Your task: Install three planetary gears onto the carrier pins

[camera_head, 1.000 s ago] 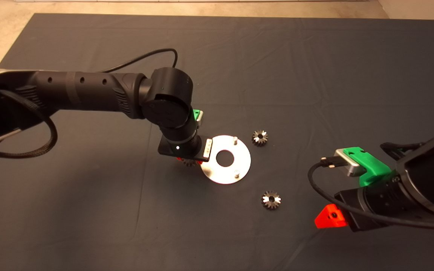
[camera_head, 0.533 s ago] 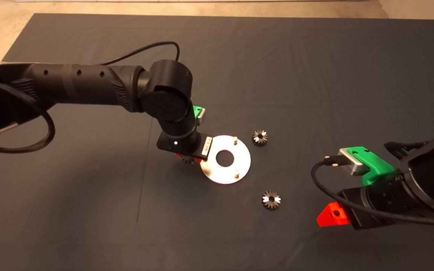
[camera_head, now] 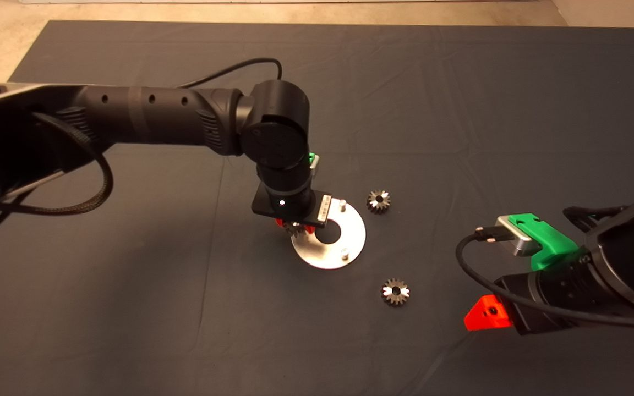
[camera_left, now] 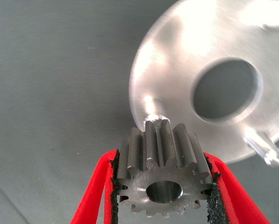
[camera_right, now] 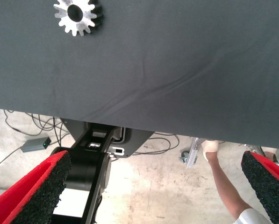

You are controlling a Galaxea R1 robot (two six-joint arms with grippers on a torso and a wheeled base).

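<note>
My left gripper (camera_head: pixel 295 226) is shut on one planetary gear (camera_left: pixel 163 175), a small grey toothed wheel held by its sides between the red fingers (camera_left: pixel 95 196). It hangs over the left rim of the shiny round disc (camera_head: pixel 353 230), close to a carrier pin (camera_left: pixel 153 112). Two more pins (camera_head: pixel 343 204) (camera_head: pixel 344 253) stand on the disc's right half. A second gear (camera_head: pixel 378 201) lies on the mat right of the disc, a third gear (camera_head: pixel 395 291) below it. My right gripper (camera_head: pixel 487 319) waits open at the lower right; its wrist view shows that gear (camera_right: pixel 77 16).
The dark mat (camera_head: pixel 130 308) covers the table, with bare floor beyond its far edge. In the right wrist view, the floor past the mat's edge shows a stand, cables and a person's leg (camera_right: pixel 223 182).
The left arm has carried the gear to the right, from beside the disc's left edge to over its rim. The right gripper has barely shifted.
</note>
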